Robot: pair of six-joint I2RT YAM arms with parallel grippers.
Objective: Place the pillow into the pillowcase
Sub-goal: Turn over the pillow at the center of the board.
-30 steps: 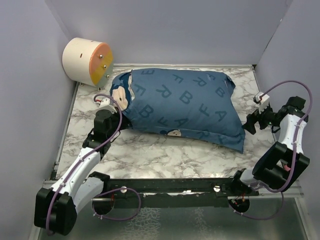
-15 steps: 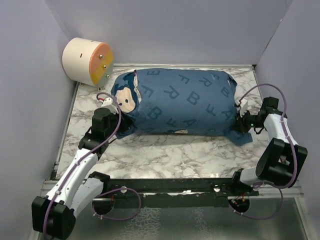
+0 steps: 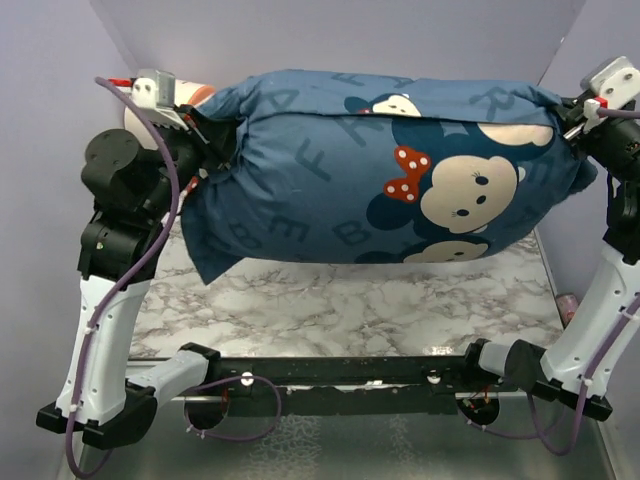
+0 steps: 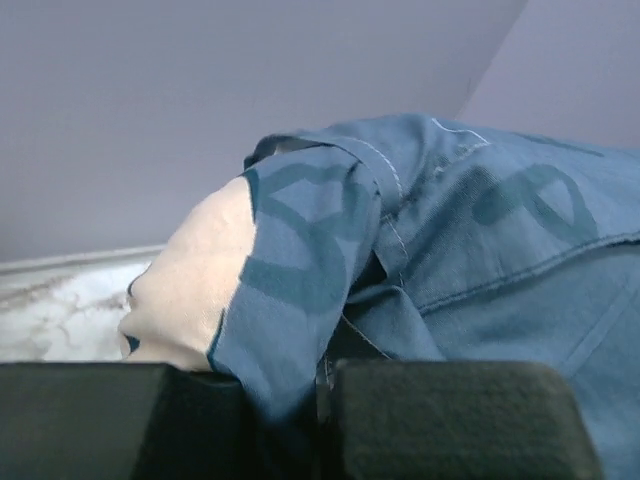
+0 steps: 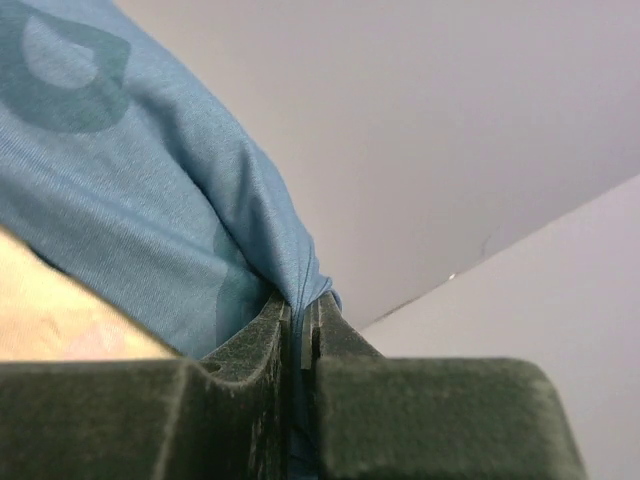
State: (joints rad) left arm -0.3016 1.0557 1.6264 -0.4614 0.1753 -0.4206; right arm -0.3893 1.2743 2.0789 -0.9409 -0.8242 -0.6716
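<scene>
Blue cloth is pinched in both claws: the left claw (image 4: pixel 325 400) grips the pillowcase (image 3: pixel 380 170) at one end, the right claw (image 5: pixel 300 345) the other, holding the stuffed case above the marble table (image 3: pixel 330 310).

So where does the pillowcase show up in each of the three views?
Top external: pillowcase spans the upper middle, lifted between both arms.
Left wrist: fills the right and centre, bunched above the left pincer.
Right wrist: upper left, running down into the right pincer.
Shared landmark: the dark blue printed letters.
</scene>
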